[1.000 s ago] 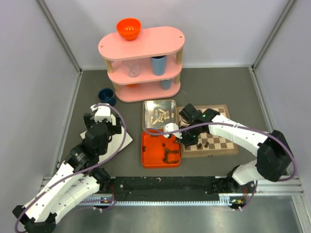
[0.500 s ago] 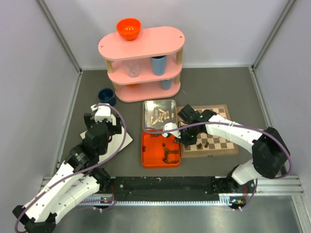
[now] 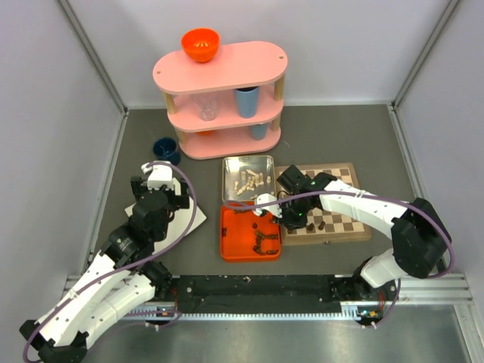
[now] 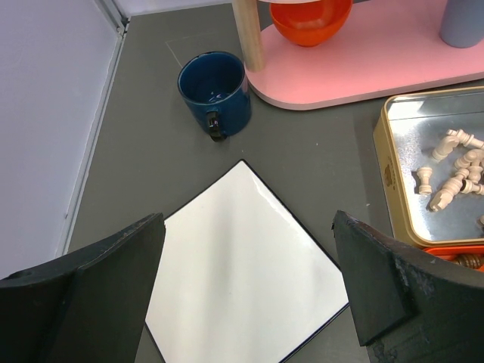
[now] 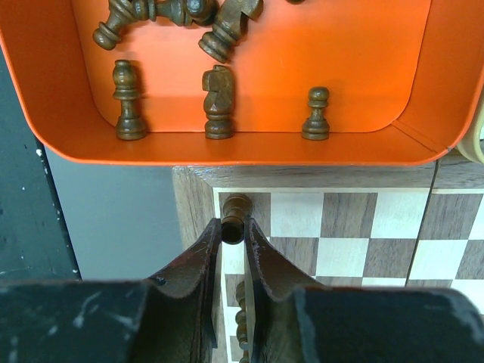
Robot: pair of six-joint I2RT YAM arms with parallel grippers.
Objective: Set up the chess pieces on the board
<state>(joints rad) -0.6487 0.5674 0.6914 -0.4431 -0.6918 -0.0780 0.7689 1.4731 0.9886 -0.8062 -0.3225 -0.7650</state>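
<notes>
Chess piece (image 5: 236,207) inside right tool (image 5: 234,227)

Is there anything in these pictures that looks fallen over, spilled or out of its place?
Nothing spilled. Cream pieces lie on their sides in the silver tin, and several dark pieces lie toppled in the orange tray.

We are logging: orange tray (image 5: 249,147), far side running off the right wrist view; dark piece (image 5: 235,215) just beside the tray, base hiding behind the right gripper (image 5: 234,229); silver tin (image 4: 388,171) adjoining the tray, running off the left wrist view.
</notes>
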